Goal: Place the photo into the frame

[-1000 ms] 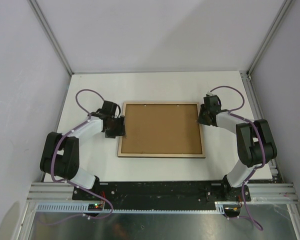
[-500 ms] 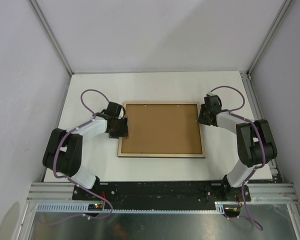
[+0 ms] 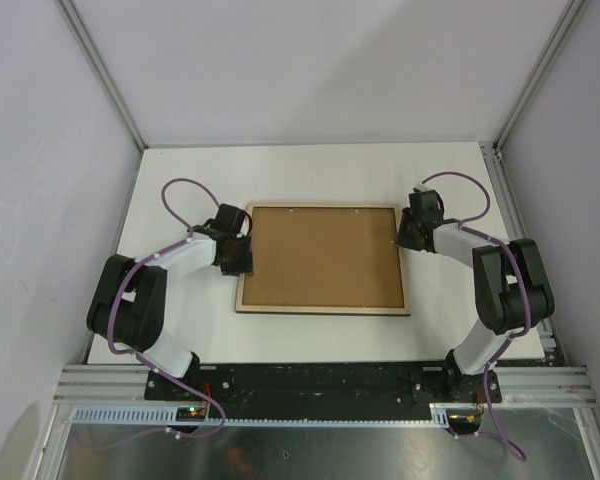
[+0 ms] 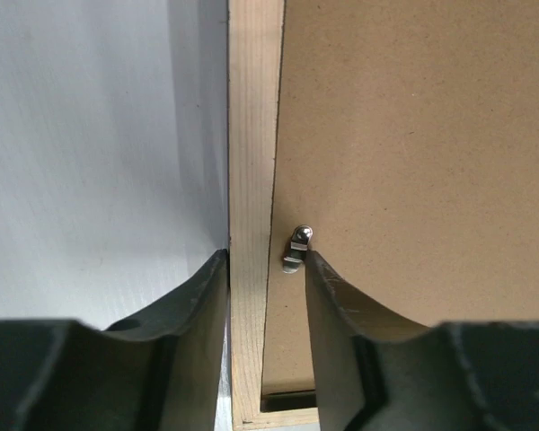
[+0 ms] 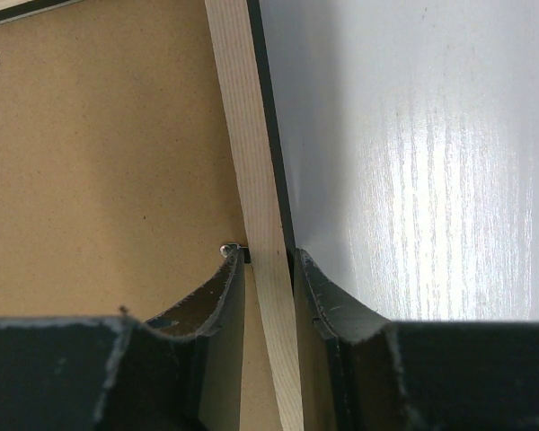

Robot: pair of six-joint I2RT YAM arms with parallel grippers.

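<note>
While right jaws (image 5: 268, 258) clamp the frame (image 5: 241, 108), left jaws (image 4: 265, 255) stand apart astride its other rail.

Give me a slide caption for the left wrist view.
Left end effector straddling the pale wood rail of the frame, one finger beside a metal tab on the backing board.

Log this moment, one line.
left claw astride left rail of pale wooden rectangular frame, by metal clip | right claw gripping right rail
</note>
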